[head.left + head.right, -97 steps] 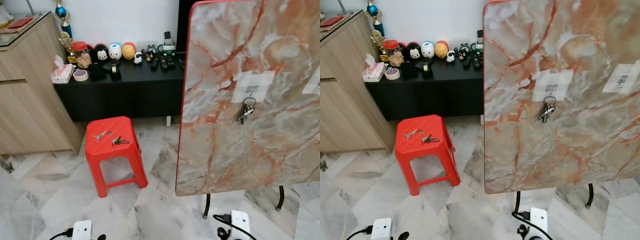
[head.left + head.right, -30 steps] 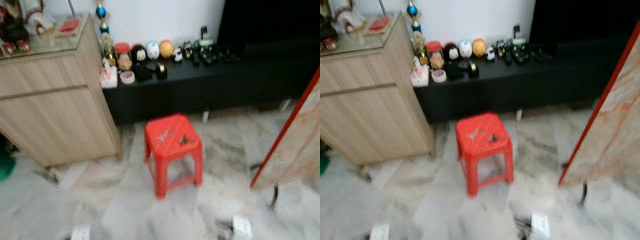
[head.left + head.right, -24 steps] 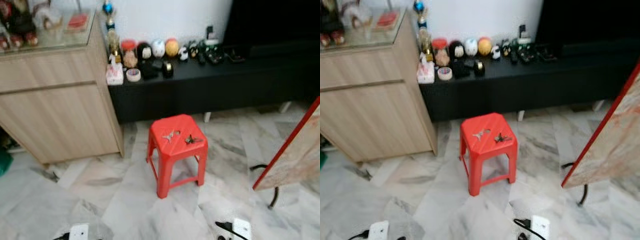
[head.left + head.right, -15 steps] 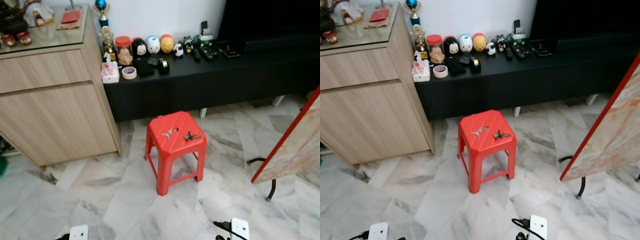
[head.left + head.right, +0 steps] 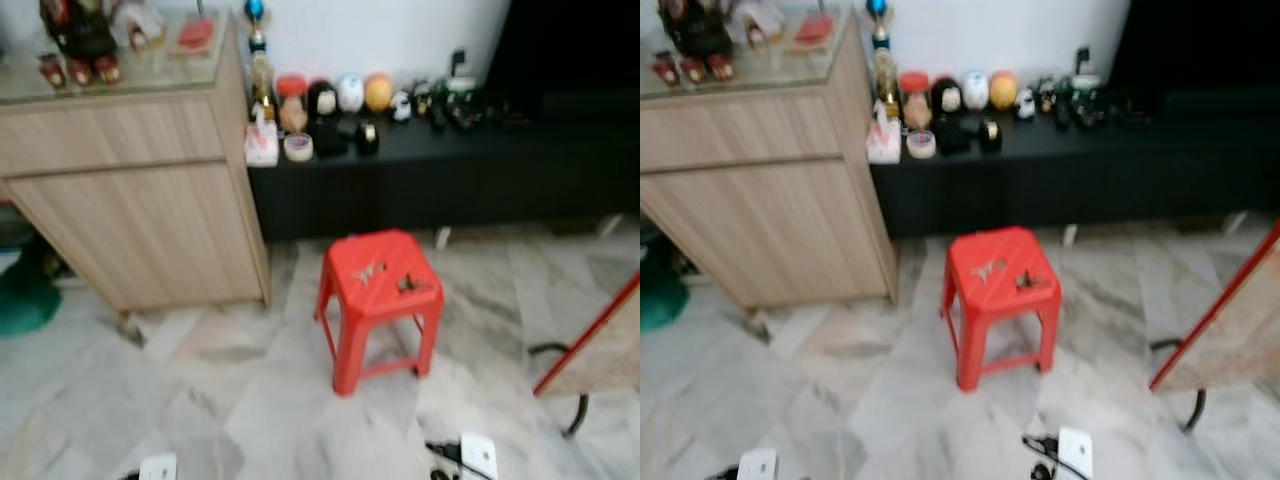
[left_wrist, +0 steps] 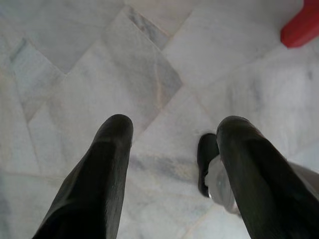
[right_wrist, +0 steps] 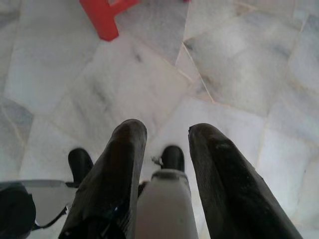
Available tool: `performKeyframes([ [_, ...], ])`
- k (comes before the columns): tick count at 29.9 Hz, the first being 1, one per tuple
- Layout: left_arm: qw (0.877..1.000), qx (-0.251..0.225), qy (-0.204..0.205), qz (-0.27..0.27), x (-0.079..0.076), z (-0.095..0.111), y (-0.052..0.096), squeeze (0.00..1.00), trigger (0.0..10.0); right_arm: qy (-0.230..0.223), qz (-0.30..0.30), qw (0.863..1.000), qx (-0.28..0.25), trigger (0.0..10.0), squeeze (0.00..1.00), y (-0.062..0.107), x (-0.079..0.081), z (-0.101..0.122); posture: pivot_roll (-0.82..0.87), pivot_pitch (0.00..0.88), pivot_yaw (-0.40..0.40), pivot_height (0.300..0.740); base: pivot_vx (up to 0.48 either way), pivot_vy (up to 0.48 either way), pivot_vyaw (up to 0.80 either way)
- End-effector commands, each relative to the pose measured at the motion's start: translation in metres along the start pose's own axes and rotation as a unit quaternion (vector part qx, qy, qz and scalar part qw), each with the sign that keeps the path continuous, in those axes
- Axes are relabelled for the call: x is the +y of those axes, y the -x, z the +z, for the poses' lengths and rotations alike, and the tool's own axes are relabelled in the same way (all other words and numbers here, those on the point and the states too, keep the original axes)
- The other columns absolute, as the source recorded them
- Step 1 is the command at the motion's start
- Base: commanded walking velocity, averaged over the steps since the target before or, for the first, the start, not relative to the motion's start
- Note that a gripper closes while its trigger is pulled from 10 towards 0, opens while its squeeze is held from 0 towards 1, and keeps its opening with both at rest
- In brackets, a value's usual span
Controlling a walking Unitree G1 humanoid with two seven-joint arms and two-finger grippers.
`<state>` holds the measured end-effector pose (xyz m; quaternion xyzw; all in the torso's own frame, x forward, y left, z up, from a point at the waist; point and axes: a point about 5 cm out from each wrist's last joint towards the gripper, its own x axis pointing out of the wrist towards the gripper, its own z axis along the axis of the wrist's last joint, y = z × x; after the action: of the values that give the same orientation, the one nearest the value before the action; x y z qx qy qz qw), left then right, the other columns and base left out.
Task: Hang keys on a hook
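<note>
A red plastic stool (image 5: 380,292) stands on the marble floor ahead. Two sets of keys lie on its seat: a silver key (image 5: 368,272) and a darker bunch (image 5: 408,284). At the right edge leans the marble-patterned board (image 5: 600,345) with its red rim. The picture is blurred. My left gripper (image 6: 175,124) hangs over the floor, open, with nothing between its fingers. My right gripper (image 7: 167,129) also hangs low over the floor tiles, open and empty, with a stool leg (image 7: 102,12) beyond it.
A wooden cabinet (image 5: 130,210) stands at the left. A low black shelf (image 5: 470,165) behind the stool carries figurines and a tape roll (image 5: 297,147). Something green (image 5: 25,300) lies by the cabinet. A black cable (image 5: 545,350) runs by the white device at the bottom edge.
The whole picture has shifted and gone blurry: the camera turned left, showing more cabinet and less board. The stool and keys lie as before.
</note>
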<state>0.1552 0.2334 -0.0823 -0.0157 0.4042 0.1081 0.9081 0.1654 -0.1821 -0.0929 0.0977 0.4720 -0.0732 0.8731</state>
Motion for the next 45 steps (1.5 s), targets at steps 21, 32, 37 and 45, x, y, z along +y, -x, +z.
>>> performKeyframes([
  [21,1.0,0.0,0.001,0.006,-0.0024,-0.0018,0.0005,0.0,10.0,0.021,-0.004,1.0,-0.004,10.0,0.0,0.0001,-0.0041,0.003,0.05,0.058,0.004,0.722,0.284,0.0,0.0],
  [32,1.0,-0.001,0.002,0.005,-0.003,-0.0012,0.0003,0.0,10.0,0.036,-0.005,0.999,-0.018,10.0,0.0,-0.0001,-0.0045,0.0073,0.05,0.069,0.005,0.722,0.285,0.0,0.0],
  [37,1.0,-0.003,0.003,0.007,-0.0026,-0.0006,0.0002,0.0,10.0,0.048,-0.009,0.999,-0.018,10.0,0.0,0.0002,-0.0064,0.0075,0.05,0.076,0.002,0.722,0.285,0.0,0.0],
  [45,1.0,-0.003,0.001,0.008,-0.0015,-0.0002,0.0002,0.0,10.0,0.057,0.0,0.998,-0.019,10.0,0.0,-0.0002,-0.0053,0.0095,0.05,0.08,0.006,0.722,0.284,0.0,0.37],
])
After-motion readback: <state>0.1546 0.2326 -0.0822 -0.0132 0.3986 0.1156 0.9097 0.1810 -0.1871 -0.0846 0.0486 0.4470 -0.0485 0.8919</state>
